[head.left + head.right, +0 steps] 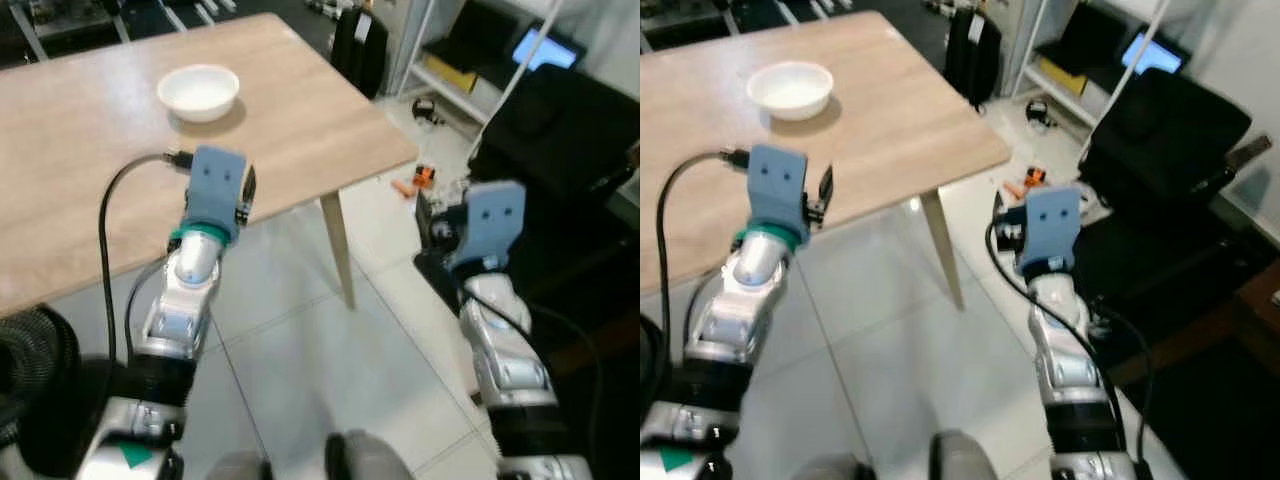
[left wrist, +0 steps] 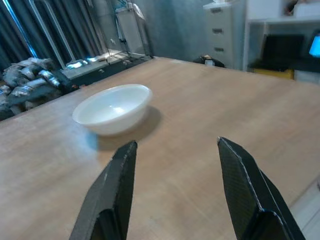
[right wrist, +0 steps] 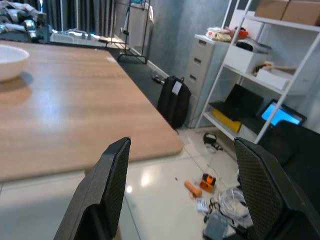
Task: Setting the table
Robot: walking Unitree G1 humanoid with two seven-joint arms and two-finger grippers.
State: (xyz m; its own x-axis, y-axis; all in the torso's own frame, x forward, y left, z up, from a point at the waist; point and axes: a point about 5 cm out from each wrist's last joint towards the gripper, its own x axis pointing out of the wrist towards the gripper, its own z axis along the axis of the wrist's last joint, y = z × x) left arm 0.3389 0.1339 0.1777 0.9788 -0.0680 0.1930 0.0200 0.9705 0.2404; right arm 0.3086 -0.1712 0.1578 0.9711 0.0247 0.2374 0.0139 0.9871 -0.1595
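Observation:
A white bowl [image 1: 199, 91] sits empty on the light wooden table [image 1: 300, 120], toward its far side. My left gripper [image 2: 175, 165] hovers over the table's near edge, open, with nothing between its fingers; the bowl [image 2: 113, 107] lies a short way ahead of it. My right gripper [image 3: 182, 175] is open too, held off the table's right corner above the floor. The table's corner [image 3: 165, 142] and part of the bowl [image 3: 10, 60] show in the right wrist view.
A black backpack [image 1: 360, 45] leans beyond the table's far right side. A white shelf unit [image 3: 270, 75] holds boxes and a lit screen. Small orange items and clutter [image 1: 415, 180] lie on the tiled floor. A black armchair [image 1: 1170, 150] stands at the right.

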